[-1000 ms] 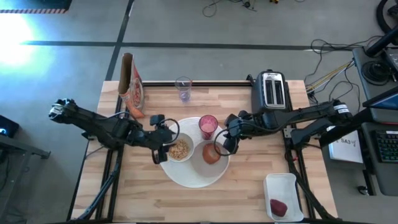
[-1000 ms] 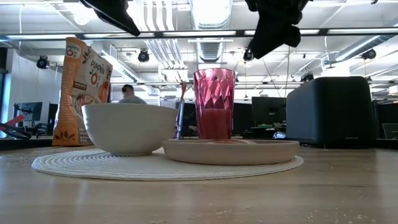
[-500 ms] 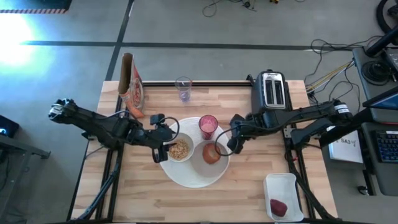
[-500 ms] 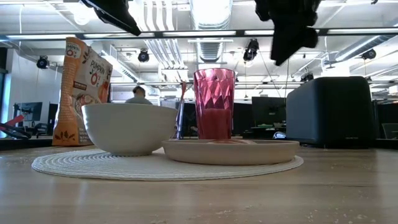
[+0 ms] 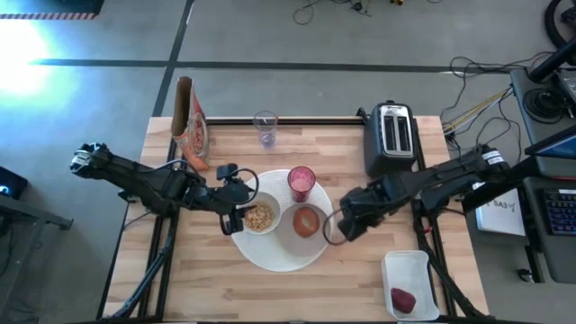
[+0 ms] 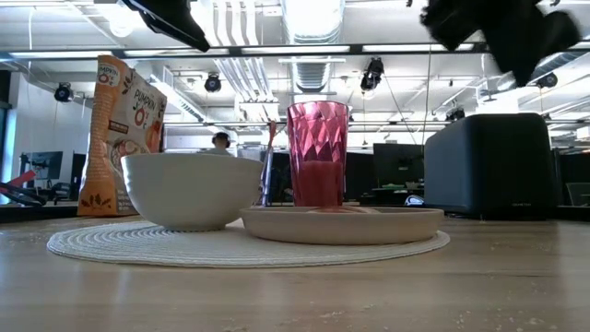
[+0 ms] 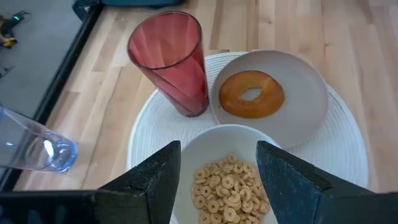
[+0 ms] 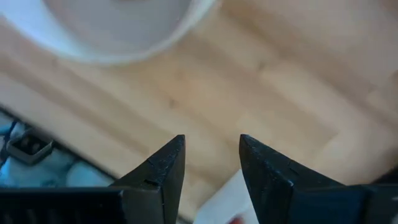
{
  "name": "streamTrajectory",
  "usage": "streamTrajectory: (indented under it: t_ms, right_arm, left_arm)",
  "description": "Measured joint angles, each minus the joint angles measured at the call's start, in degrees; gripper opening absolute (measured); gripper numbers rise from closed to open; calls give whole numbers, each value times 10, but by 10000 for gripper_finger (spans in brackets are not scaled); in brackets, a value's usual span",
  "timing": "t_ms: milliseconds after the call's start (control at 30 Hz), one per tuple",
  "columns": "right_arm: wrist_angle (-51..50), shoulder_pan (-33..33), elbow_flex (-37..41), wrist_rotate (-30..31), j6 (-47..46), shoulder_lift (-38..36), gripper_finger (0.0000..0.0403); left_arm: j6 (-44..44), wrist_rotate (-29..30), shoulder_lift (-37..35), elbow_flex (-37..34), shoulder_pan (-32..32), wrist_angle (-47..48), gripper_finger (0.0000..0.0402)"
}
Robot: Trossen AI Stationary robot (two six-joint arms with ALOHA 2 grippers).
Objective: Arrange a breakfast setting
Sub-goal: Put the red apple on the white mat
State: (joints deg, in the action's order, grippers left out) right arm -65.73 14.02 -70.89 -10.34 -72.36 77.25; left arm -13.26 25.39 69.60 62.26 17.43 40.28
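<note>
The right gripper [image 5: 331, 229] hangs with its jaws apart and empty, just beside the large round white placemat [image 5: 281, 258], above bare wooden bench [image 5: 360, 279]. On the placemat sit a round browned bread piece [image 5: 307, 220] on a plate, a pink translucent tumbler [image 5: 301, 182] and a small white bowl [image 5: 260, 216]. The left gripper [image 5: 236, 219] hovers over the bowl, jaws apart, holding nothing.

Item count: one white placemat, one plate, one bowl [image 5: 259, 217], two tumblers, pink [image 5: 301, 183] and clear [image 5: 265, 128], one bagel [image 5: 308, 220], one toaster [image 5: 393, 137], one tray [image 5: 409, 270], one fruit [image 5: 402, 300], one cereal bag [image 5: 189, 120].
</note>
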Motion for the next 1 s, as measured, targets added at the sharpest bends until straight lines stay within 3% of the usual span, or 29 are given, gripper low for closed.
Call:
streamTrajectory:
  t_ms: [467, 633, 1000]
  right_arm:
    - [-3, 137, -5, -77, -149, 5, 151]
    - [-2, 209, -3, -65, -210, 17, 155]
    - [22, 357, -25, -66, -247, 86, 223]
  left_arm:
    - [-2, 12, 0, 0, 0, 28, 194]
    - [-3, 35, 0, 0, 0, 26, 194]
    - [-38, 52, -1, 0, 0, 22, 194]
